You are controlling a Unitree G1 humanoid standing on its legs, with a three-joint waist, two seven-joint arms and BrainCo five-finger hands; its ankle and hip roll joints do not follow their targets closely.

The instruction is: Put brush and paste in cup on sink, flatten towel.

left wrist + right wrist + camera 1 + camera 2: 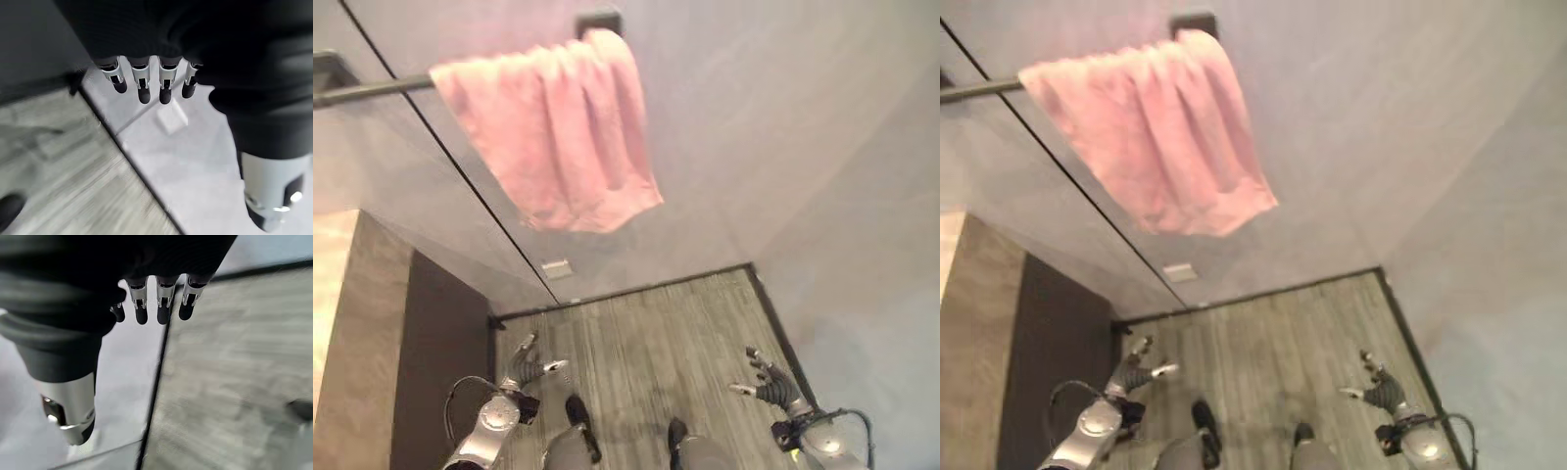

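Wall: grey, with a dark rail (372, 90).
Towel (553, 127): pink, bunched on the rail.
Left hand (524, 370), right hand (769, 384): fingers open, empty, well below the towel.

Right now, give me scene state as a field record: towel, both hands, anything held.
towel: pink cloth towel bunched on dark wall rail, hanging unevenly, not flattened
left hand: left hand low over grey wood-look floor, fingers straight, holding nothing
right hand: right hand low over floor, fingers straight, holding nothing

Silver-grey arms, each robot hand (530, 367) apparently silver-fingered, dark-tipped, dark ribbed cover.
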